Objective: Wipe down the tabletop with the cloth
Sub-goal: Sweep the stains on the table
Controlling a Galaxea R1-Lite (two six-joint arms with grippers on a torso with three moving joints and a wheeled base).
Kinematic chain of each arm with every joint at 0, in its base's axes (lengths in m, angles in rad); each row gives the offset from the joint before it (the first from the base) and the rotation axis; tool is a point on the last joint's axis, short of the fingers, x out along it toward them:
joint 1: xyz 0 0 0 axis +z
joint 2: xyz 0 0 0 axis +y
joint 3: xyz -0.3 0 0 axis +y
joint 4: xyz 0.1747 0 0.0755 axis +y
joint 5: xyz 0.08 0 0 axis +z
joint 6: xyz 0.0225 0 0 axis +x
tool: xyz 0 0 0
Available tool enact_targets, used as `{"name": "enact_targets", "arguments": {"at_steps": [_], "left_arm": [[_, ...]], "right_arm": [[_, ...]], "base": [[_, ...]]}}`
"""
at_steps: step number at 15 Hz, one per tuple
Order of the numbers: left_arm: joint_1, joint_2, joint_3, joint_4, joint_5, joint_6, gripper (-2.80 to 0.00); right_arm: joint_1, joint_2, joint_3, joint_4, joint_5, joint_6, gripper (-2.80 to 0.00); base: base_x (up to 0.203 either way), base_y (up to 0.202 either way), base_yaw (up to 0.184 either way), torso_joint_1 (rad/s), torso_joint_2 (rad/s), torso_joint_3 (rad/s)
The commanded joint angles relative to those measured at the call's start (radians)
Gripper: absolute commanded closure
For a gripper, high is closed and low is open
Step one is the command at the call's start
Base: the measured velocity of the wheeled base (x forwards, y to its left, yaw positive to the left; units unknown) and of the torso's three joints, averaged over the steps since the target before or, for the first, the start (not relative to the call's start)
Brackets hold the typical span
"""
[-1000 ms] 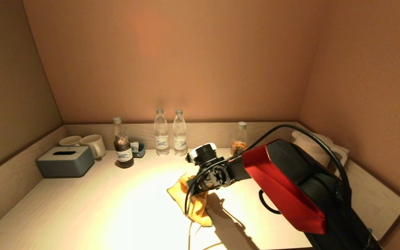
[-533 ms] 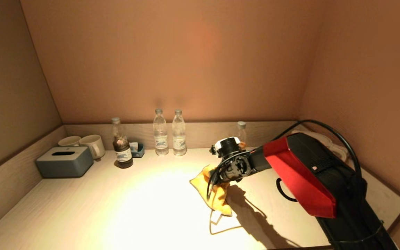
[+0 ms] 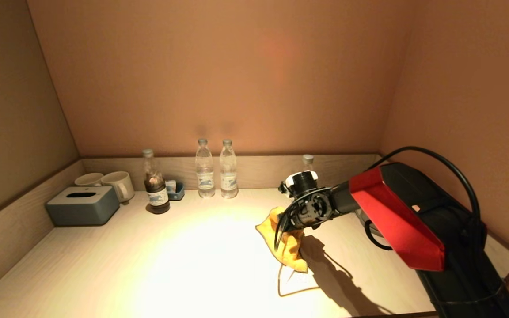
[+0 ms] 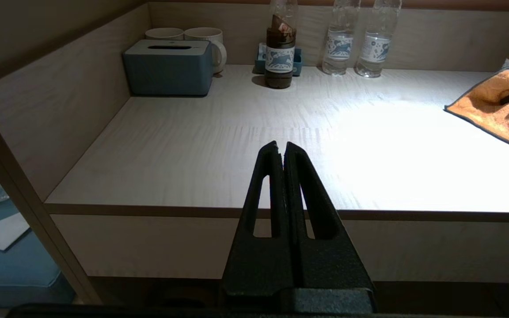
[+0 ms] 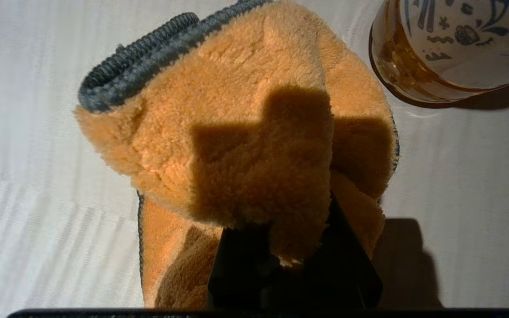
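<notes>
Orange cloth point(image 3: 286, 242) pinched in right gripper point(image 3: 290, 229), dragging on bench point(image 3: 148, 265) near back right, close to bottle point(image 5: 453, 44). Wiping under way; left and front look not done. Left gripper point(image 4: 281, 152) pressed closed, empty, off front edge.

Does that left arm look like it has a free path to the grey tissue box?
Probably yes. The left tool hangs shut off the table's front edge, and the bare tabletop lies open between it and the tissue box. The mugs stand behind the box.
</notes>
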Motion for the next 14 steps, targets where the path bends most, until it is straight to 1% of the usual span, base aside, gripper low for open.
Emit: {"name": "enact_targets", "arguments": {"at_steps": [1, 2, 3, 6, 9, 10, 13, 14], "left_arm": [[0.0, 0.0, 0.0, 0.001, 0.0, 0.0, 0.0], [0.0, 0.0, 0.0, -0.001, 0.0, 0.0, 0.0], [0.0, 0.0, 0.0, 0.0, 0.0, 0.0, 0.0], [0.0, 0.0, 0.0, 0.001, 0.0, 0.0, 0.0], [0.0, 0.0, 0.0, -0.001, 0.0, 0.0, 0.0], [0.0, 0.0, 0.0, -0.001, 0.0, 0.0, 0.0], [0.0, 0.0, 0.0, 0.0, 0.0, 0.0, 0.0], [0.0, 0.0, 0.0, 0.0, 0.0, 0.0, 0.0]], "right_arm": [[-0.01, -0.044, 0.07, -0.002, 0.001, 0.001, 0.0], [-0.013, -0.07, 0.11, -0.004, 0.002, 0.002, 0.0], [-0.014, -0.076, 0.118, -0.004, 0.002, 0.002, 0.0], [-0.014, -0.128, 0.202, -0.008, 0.001, 0.005, 0.0], [-0.016, -0.178, 0.332, -0.032, -0.001, 0.004, 0.0], [-0.016, -0.191, 0.355, -0.036, 0.001, 0.004, 0.0], [0.002, -0.177, 0.357, -0.038, 0.004, 0.002, 0.0], [0.03, -0.167, 0.351, -0.038, 0.005, 0.003, 0.0]], "base": [[0.0, 0.0, 0.0, 0.0, 0.0, 0.0], [0.0, 0.0, 0.0, 0.0, 0.0, 0.0], [0.0, 0.0, 0.0, 0.0, 0.0, 0.0], [0.0, 0.0, 0.0, 0.0, 0.0, 0.0], [0.0, 0.0, 0.0, 0.0, 0.0, 0.0], [0.0, 0.0, 0.0, 0.0, 0.0, 0.0], [0.0, 0.0, 0.0, 0.0, 0.0, 0.0], [0.0, 0.0, 0.0, 0.0, 0.0, 0.0]]}}
